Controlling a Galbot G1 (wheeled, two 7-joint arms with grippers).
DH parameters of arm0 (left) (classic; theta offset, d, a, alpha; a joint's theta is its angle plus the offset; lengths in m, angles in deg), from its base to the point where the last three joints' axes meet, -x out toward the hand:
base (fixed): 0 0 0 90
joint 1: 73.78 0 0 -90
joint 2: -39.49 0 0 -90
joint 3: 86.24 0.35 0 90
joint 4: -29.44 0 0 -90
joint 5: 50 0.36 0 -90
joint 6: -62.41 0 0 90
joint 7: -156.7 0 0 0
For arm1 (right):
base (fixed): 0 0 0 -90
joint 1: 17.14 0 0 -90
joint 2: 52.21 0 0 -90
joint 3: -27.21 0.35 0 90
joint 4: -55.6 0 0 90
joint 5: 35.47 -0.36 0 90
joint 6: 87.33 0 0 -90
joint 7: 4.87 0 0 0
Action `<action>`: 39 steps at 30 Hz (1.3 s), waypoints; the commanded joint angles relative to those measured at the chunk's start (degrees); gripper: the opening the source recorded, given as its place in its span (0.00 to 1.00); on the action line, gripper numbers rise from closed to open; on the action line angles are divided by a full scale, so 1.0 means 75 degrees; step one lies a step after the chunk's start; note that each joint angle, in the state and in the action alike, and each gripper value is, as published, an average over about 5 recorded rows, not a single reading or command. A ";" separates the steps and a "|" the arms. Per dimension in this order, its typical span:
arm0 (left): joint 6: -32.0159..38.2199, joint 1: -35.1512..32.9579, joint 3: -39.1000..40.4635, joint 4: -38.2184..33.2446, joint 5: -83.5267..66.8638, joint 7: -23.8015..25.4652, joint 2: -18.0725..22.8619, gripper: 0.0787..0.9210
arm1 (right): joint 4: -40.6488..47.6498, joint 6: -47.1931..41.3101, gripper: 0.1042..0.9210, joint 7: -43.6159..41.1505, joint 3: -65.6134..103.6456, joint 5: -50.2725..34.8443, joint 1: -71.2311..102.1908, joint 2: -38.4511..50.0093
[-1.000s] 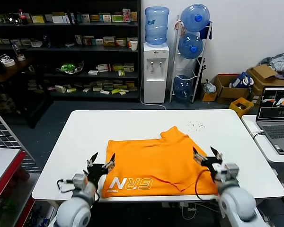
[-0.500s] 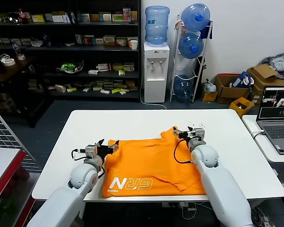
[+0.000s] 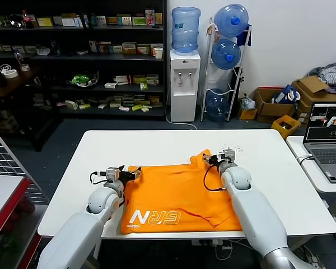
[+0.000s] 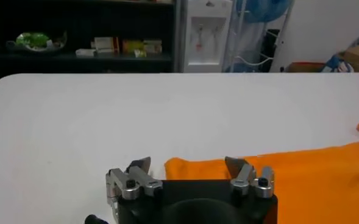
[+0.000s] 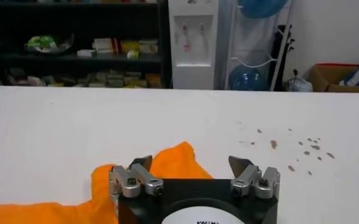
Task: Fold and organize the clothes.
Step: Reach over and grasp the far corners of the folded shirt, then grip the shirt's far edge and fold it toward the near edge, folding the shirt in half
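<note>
T-shirt [image 3: 176,193]: orange cloth, flat, white letters | left claw [image 3: 127,174]: released | right claw [image 3: 215,158]: released

My head camera looks down and forward over the white table [image 3: 157,145] toward the shelves [image 3: 73,56]. Both wrist cameras sit low, skimming the tabletop, facing that same back wall past their own fingers. All three share the orange T-shirt [image 3: 179,190] and, I think, the water dispenser [image 3: 184,84].
</note>
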 commanded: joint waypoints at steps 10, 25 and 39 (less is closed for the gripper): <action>-0.0029 0.0187 0.0131 0.0317 -0.0016 0.0062 0.0061 0.61 | 0.0431 -0.0171 0.56 -0.0126 -0.0146 0.0056 -0.0234 -0.0142; 0.0432 0.0015 0.0104 0.0054 0.0201 0.0010 0.0106 0.09 | -0.0105 0.0268 0.05 -0.0240 -0.0109 -0.0174 0.0039 -0.0008; 0.0775 -0.0982 -0.0308 -0.1563 0.0560 -0.0307 -0.0128 0.02 | -0.2944 0.0423 0.02 -0.0009 0.0364 -0.0746 0.1859 0.0890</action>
